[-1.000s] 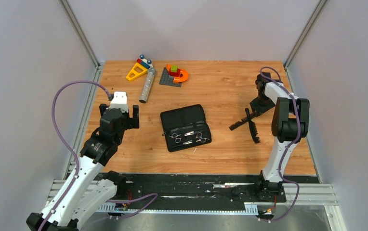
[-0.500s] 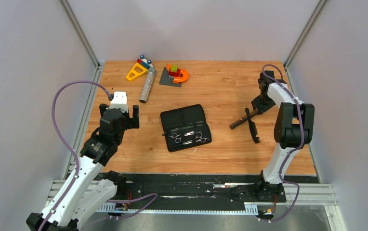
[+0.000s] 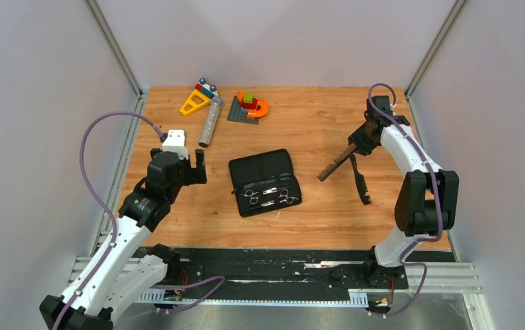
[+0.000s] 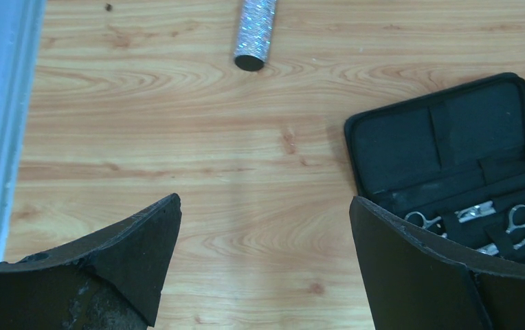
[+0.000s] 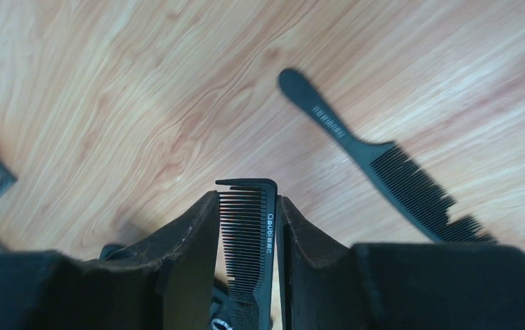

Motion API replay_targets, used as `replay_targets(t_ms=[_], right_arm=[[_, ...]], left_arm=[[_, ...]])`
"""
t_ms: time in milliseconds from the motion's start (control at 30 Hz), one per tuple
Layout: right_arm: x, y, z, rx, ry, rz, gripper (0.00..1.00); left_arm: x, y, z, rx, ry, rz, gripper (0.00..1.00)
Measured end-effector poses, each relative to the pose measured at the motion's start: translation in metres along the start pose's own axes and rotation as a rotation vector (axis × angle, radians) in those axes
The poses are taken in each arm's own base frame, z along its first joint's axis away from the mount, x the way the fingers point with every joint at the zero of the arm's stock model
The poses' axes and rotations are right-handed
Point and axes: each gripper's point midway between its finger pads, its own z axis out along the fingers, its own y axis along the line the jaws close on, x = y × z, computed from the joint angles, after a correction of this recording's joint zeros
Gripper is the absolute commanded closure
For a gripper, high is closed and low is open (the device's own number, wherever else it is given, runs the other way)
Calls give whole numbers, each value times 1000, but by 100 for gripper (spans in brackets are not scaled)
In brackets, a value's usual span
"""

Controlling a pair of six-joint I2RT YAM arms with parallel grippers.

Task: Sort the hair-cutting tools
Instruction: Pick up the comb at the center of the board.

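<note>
Wooden table [image 3: 328,213], comb [image 5: 244,237] half hidden in right gripper [image 5: 246,199]

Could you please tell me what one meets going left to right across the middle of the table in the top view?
Open left pincer → open black zip case holding silver scissors → black fine-toothed comb gripped in the right pincer → black handled comb lying flat.

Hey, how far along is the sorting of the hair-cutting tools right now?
Done: scissors sit in the open black case. In hand: the right gripper is shut on one black comb. To do: the handled comb lies on the table; the left gripper hangs open.
</note>
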Motion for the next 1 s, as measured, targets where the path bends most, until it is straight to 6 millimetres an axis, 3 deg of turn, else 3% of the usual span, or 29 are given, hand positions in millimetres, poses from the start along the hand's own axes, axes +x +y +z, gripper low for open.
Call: replay_targets(t_ms=[233,433,833,1000], right_arm=[[32,43,-30,-182,11,-33,87],[48,81,-54,-312,8,5,93],[63,114,-72,-444,63,136,95],[65,127,-82,-495,82,171,96]], left_arm=[[12,-36,17,124,101,-87,0],[12,-82,25,287,128,-161,0],[-15,-173,26,590,77,-314,1],[-8,-216,26,690,90,-311,5]])
